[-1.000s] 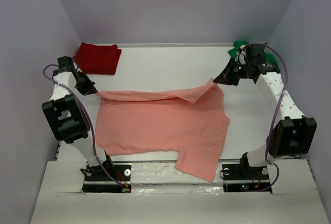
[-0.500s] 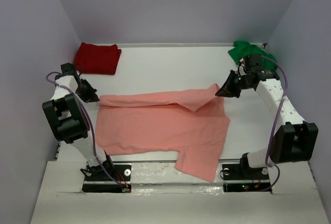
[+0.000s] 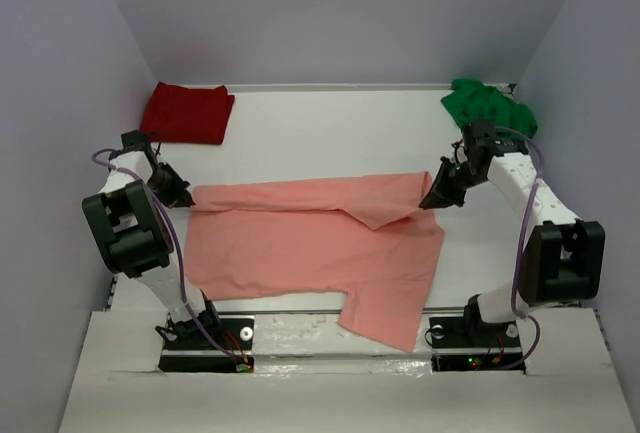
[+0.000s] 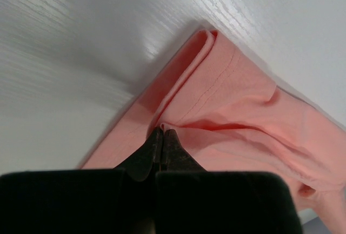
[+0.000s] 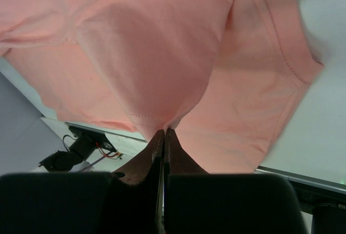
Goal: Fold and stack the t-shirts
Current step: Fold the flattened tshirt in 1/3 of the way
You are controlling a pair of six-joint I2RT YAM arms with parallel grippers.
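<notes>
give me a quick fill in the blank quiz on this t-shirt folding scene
The left gripper and the right gripper are each ____ on the salmon-pink t-shirt.
The dark red t-shirt lies folded at the far ____ corner of the table.
The crumpled t-shirt at the far right corner is ____.
Missing words: shut; left; green.

Salmon-pink t-shirt (image 3: 300, 243) on white table (image 3: 320, 133)

salmon-pink shirt (image 3: 300, 243), dark red shirt (image 3: 188, 113), green shirt (image 3: 485, 105)
</notes>
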